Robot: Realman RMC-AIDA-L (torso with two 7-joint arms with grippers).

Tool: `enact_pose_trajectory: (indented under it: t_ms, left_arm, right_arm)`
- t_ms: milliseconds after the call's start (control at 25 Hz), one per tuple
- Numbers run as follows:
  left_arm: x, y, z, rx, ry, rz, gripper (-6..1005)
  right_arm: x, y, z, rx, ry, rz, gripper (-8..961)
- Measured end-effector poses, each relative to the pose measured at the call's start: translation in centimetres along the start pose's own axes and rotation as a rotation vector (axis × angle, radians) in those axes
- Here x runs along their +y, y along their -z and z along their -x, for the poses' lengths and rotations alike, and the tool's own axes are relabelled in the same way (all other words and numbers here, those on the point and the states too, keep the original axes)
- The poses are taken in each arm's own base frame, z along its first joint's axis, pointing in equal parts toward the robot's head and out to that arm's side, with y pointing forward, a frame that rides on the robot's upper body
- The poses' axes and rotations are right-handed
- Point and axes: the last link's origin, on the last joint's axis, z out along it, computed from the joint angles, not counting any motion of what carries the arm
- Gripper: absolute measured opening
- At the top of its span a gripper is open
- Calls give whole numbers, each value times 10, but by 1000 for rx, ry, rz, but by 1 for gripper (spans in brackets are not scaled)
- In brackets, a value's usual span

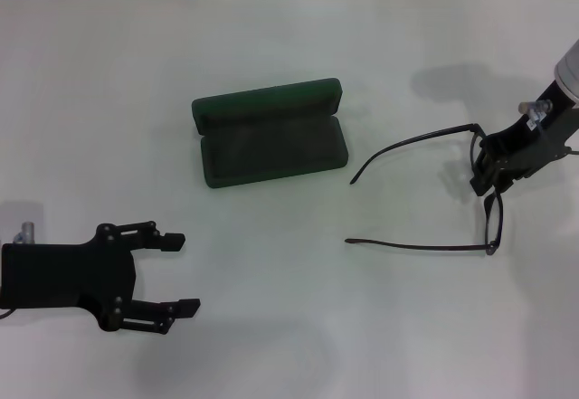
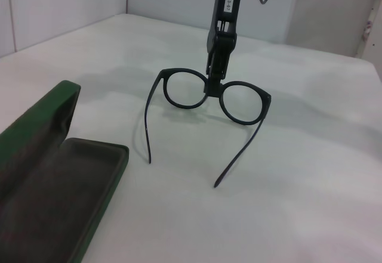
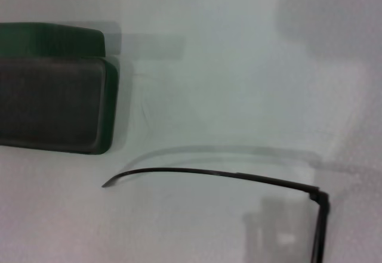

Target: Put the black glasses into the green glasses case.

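Near the bench's right edge, the right gripper (image 1: 493,175) is closing on the bridge of the black glasses (image 1: 425,191), whose two temple arms stretch out unfolded toward the bench's middle. Only the left wrist view shows this head-on: fingers (image 2: 216,66) coming down between the two round lenses. At mid-bench toward the far edge lies the green glasses case (image 1: 271,132), open, lid raised, lining bare. By the near left corner the left gripper (image 1: 172,272) hangs with fingers spread wide, holding nothing.
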Motion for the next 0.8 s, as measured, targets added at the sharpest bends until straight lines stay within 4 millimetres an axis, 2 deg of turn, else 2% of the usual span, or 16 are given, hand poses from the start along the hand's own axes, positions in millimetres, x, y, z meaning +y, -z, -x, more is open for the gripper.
enact_pose_trajectory:
  t_ms: [400,640,720,800]
  left_arm:
    - [-1,-3,3,-19,11,8,872]
    - [-1,-4,3,-18,9,7,871]
    - [-1,-4,3,-18,9,8,871]
    - [-2,-4,2,-18,8,8,871]
  right_arm:
    - [2,2,1,5,52,-49,249]
    - [2,2,0,6,55,-52,78]
    - [2,2,1,6,55,-53,39]
    - [1,3,1,4,57,-53,39]
